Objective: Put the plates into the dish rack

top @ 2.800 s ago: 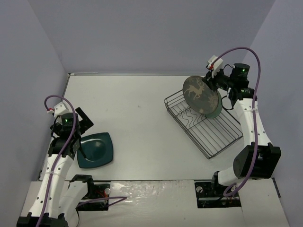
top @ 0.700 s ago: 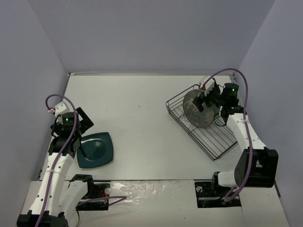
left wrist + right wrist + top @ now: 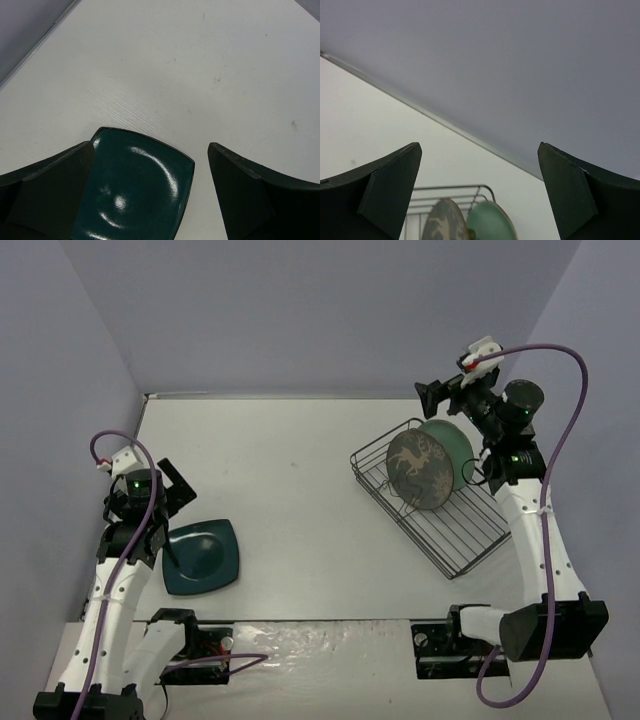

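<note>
The black wire dish rack (image 3: 470, 535) sits at the right of the table. Two plates stand on edge in its far end: the grey-brown deer plate (image 3: 418, 470) in front and the mint-green plate (image 3: 455, 440) behind it. Both show low in the right wrist view, deer plate (image 3: 445, 222) beside green plate (image 3: 492, 225). My right gripper (image 3: 438, 398) hangs open above the rack's far corner, holding nothing (image 3: 479, 146). The square dark teal plate (image 3: 202, 555) lies flat at the near left. My left gripper (image 3: 175, 525) hovers open over its left edge (image 3: 151, 147), the teal plate (image 3: 140, 190) below its fingers.
Purple walls close in the table on the left, back and right. The rack's near half (image 3: 450, 540) holds only bare slot wires. White table top (image 3: 290, 480) stretches between the teal plate and the rack.
My right gripper opened, let go of the deer plate and rose up and back from the rack. The deer plate now stands in the rack. The left arm shifted only slightly.
</note>
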Motion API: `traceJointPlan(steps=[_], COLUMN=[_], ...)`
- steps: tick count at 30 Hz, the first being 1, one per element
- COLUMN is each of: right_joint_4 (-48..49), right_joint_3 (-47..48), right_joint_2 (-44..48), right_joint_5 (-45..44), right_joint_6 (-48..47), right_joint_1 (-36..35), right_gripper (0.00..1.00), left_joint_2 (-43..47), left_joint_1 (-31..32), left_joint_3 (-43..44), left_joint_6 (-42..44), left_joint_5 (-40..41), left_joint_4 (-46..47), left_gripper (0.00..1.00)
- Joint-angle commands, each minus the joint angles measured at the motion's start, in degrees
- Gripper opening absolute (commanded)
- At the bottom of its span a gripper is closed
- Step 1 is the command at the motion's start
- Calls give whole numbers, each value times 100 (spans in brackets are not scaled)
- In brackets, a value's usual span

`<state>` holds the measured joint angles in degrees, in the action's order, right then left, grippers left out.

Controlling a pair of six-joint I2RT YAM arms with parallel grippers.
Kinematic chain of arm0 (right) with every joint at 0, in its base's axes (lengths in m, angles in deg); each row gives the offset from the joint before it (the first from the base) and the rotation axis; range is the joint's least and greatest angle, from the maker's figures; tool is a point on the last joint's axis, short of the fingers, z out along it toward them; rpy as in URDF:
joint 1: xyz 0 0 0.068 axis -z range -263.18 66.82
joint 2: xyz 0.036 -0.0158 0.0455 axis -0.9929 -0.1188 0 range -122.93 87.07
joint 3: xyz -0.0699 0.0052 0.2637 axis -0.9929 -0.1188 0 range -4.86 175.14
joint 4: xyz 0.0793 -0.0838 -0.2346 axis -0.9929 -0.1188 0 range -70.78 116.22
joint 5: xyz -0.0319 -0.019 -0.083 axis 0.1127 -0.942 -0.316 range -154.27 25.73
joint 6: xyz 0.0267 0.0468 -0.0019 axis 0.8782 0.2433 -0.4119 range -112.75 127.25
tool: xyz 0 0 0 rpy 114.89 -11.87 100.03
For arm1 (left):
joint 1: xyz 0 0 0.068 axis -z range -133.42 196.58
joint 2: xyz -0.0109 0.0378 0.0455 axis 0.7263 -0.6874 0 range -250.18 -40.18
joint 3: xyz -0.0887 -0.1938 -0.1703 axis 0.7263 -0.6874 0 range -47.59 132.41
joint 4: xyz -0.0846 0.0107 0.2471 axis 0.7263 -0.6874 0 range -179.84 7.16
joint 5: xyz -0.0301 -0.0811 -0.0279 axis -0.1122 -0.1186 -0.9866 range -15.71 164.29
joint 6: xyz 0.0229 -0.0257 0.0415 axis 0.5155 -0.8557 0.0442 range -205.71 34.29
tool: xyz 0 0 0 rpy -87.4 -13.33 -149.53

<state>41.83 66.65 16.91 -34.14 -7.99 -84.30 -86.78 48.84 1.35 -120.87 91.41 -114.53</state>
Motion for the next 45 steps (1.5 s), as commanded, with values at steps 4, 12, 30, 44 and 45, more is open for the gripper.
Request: traceJointPlan(steps=[4, 12, 30, 44, 45], right_joint_4=[71, 941, 1180, 3130, 3267], right_joint_3=[1272, 1167, 487, 392, 370], right_joint_2=[-715, -1385, -3975, -5750, -5795], right_joint_5=[-920, -685, -693, 140, 188], right_joint_6=[1231, 2778, 4125, 6401, 6491], right_joint_1=[-1447, -2170, -4234, -5237, -5255], right_gripper=[100, 100, 100, 100, 99], left_joint_2=[-194, -745, 81, 428, 442], left_joint_1=[17, 17, -1078, -1088, -1088], left_joint_3=[303, 494, -499, -764, -769], left_joint_6=[-361, -821, -1538, -1335, -1335], left_joint_5=[-499, -753, -402, -790, -795], left_joint_4=[232, -357, -1568, -957, -944], left_gripper=[97, 97, 97, 97, 97])
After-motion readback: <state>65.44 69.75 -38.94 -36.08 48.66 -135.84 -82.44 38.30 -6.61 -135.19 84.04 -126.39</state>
